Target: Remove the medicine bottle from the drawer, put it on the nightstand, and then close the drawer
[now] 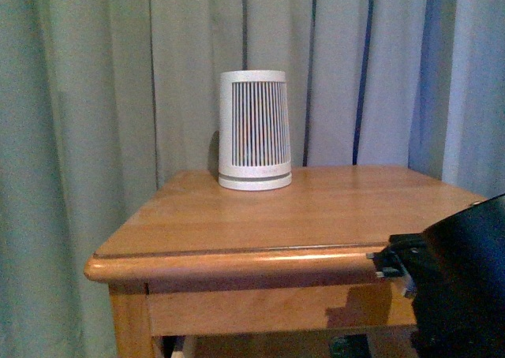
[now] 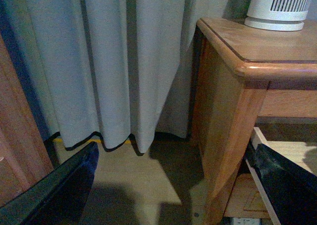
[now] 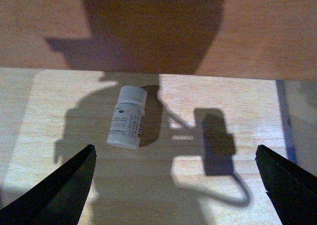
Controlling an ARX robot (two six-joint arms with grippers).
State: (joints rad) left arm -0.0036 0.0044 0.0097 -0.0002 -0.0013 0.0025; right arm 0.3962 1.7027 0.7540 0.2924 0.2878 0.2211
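Right gripper (image 3: 174,153), jaws spread wide and empty, hovers over the open drawer (image 3: 247,96), where the medicine bottle (image 3: 127,117) lies on its side just ahead, cap pointing away, off-centre toward one finger; left gripper (image 2: 173,153), equally spread, is farther off.

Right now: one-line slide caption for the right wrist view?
Open right gripper poised above the tiny white ribbed-cap medicine bottle on the pale wood floor of the open drawer.
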